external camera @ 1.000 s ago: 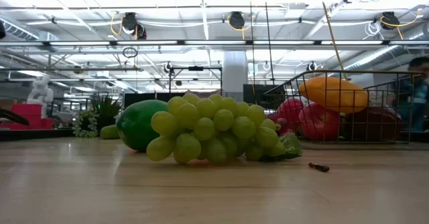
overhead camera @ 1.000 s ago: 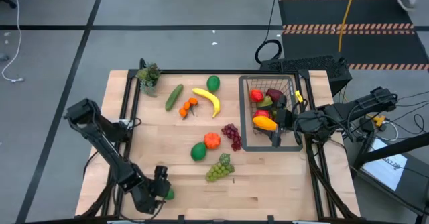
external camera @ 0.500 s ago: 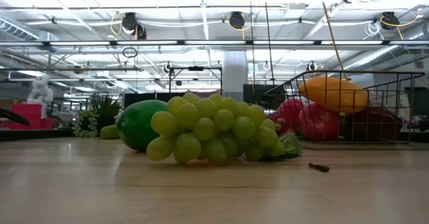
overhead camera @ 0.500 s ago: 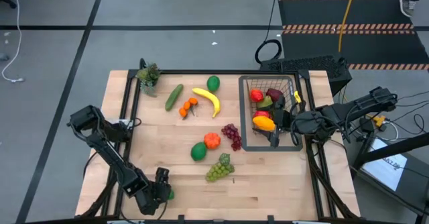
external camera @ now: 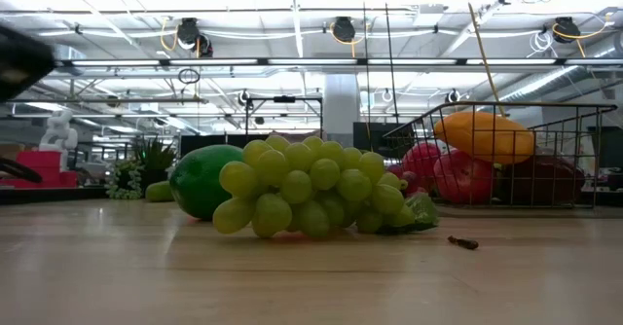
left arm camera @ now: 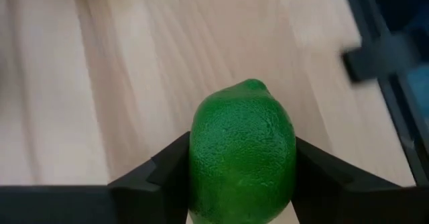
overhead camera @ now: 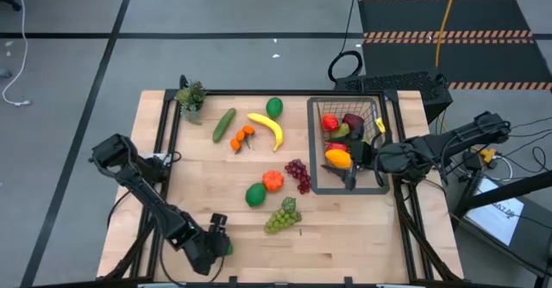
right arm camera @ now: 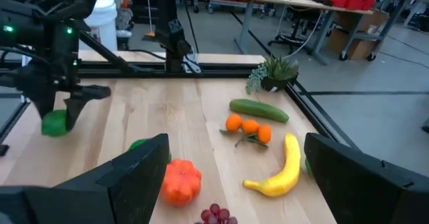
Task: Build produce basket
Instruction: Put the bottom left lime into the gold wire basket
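No text, label, brand or number is legible on any surface (table, fruit, basket or background equipment) in any of the views.

table: light wooden slatted table top edged by a black metal frame | plant: small leafy green potted plant set at the far left corner of the table | floor: grey floor marked with dark lines | mat: black floor mat with orange-striped edges laid far right beyond the table
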